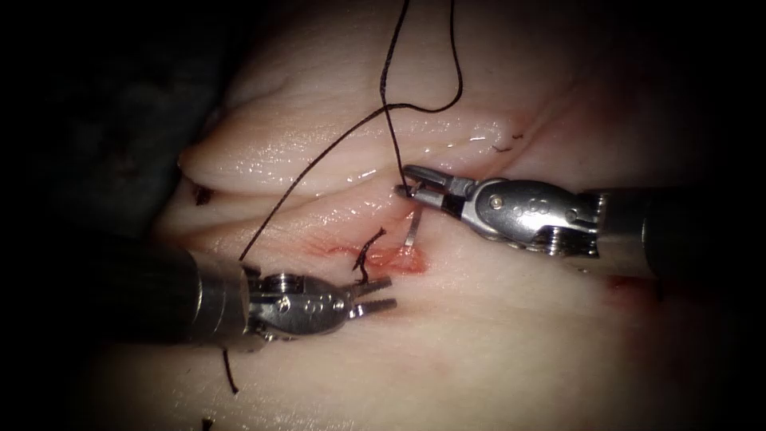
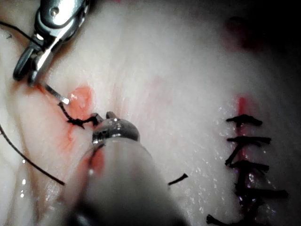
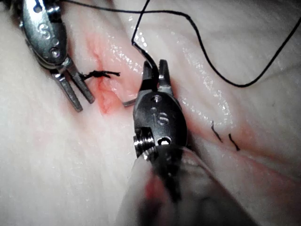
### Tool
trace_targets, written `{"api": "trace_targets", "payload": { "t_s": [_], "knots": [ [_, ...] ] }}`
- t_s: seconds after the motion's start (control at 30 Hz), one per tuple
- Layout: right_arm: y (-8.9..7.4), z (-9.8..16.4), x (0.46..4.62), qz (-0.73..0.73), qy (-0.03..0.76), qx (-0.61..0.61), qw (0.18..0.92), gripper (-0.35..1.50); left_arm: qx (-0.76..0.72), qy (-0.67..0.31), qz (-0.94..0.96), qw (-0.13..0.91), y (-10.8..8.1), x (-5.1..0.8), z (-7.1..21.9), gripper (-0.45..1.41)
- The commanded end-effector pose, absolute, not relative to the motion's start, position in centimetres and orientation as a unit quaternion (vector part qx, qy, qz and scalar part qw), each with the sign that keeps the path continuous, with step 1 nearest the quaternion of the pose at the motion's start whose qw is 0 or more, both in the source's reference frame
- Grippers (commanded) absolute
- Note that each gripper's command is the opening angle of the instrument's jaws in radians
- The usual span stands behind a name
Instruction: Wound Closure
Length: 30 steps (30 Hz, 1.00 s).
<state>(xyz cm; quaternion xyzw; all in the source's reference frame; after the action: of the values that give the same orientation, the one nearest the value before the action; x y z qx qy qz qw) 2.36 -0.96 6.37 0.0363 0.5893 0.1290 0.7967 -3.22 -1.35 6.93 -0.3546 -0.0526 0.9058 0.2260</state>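
We are observing the needle (image 1: 412, 229) lying just right of the cut (image 1: 375, 257), its long axis running steeply down from the right claw (image 1: 408, 185) into the tissue (image 1: 495, 335). The right claw is clamping it near its thread (image 1: 319, 160) end. The left claw (image 1: 386, 293) is standing slightly parted, gripping nothing, beside a knotted stitch (image 1: 365, 254).

The tissue (image 1: 479, 343) looks pale, moist and glossy, with wet highlights along its folds; both tools, left (image 1: 375, 295) and right (image 1: 411, 185), are polished metal with bright reflections; the needle (image 1: 412, 231) is shiny steel; the thread (image 1: 319, 164) is dark, matt and fibrous.
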Motion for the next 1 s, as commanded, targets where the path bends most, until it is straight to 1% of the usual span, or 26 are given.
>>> {"api": "trace_targets", "payload": {
  "t_s": [0.03,0.73,1.0],
  "knots": [
    [-0.98,6.41,2.45,0.129,0.59,0.038,0.796,-0.35,-0.354,-0.053,0.906,0.226,-1.4,-3.28,6.99,0.17],
    [-0.95,6.41,2.46,0.202,0.601,0.122,0.764,-0.35,-0.351,-0.053,0.907,0.228,-1.43,-3.28,7.1,0.17],
    [-1.01,6.43,2.49,0.241,0.604,0.188,0.736,-0.35,-0.351,-0.054,0.907,0.227,-1.42,-3.26,7.09,0.17]
  ]
}}
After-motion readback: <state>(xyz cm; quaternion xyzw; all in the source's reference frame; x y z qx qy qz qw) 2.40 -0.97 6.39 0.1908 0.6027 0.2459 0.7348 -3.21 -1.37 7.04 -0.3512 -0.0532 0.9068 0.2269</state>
